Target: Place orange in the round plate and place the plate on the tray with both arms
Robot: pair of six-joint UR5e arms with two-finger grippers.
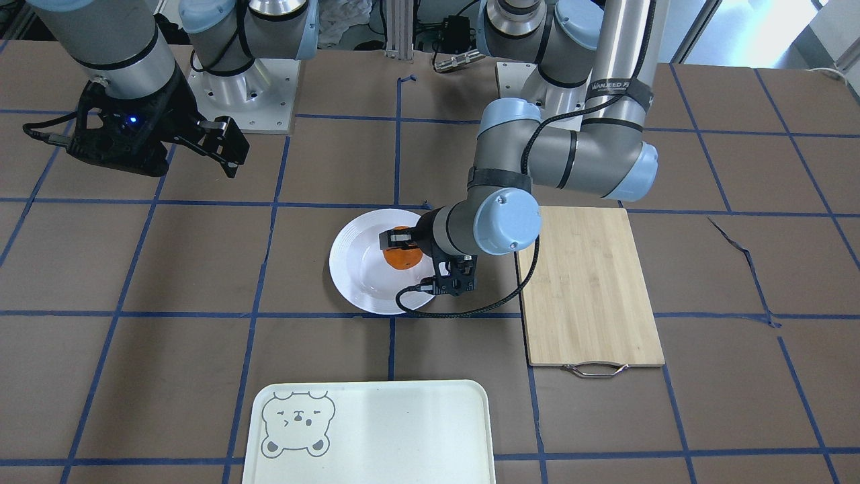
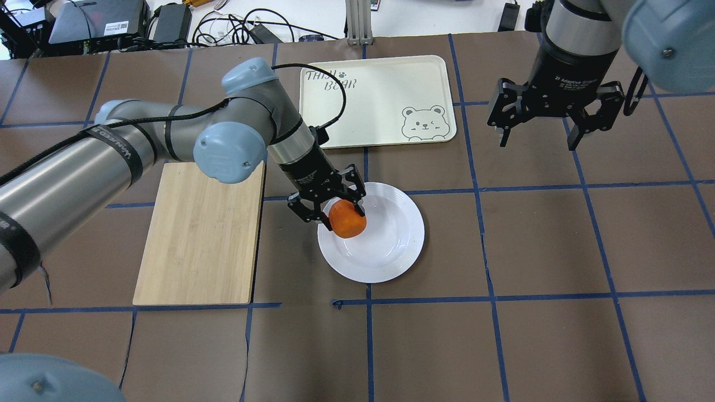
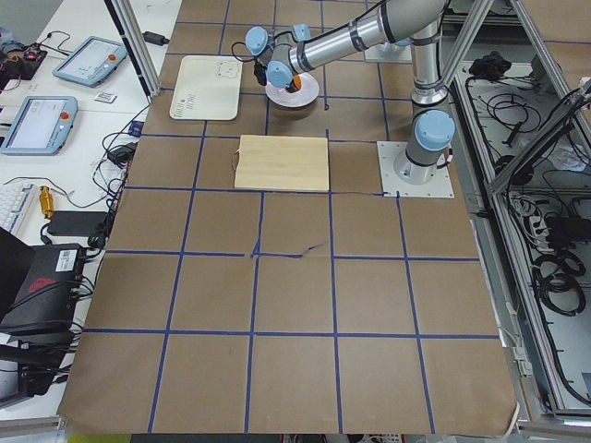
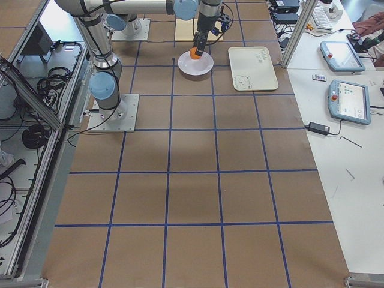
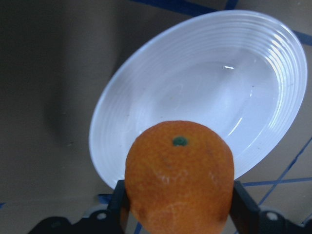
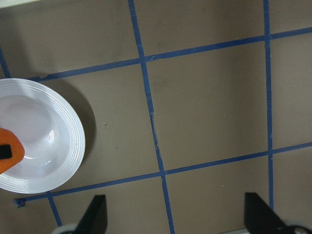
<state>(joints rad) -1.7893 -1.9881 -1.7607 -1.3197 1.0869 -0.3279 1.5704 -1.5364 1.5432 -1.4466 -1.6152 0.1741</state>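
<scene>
**While the orange hangs over the plate**

Brown table [image 2: 558, 251] mats gridded in blue tape, with cables along the far edge. Left gripper [image 2: 342, 215] pinches the orange [image 2: 347, 219] over the round plate [image 2: 385, 245]. Right gripper [image 2: 537, 144] hovers well apart from the plate, jaws spread. Bamboo cutting board [image 2: 198, 234] sits beside the plate, tray [image 2: 363, 106] beyond it, its lettering ending in "BEAR".
</scene>
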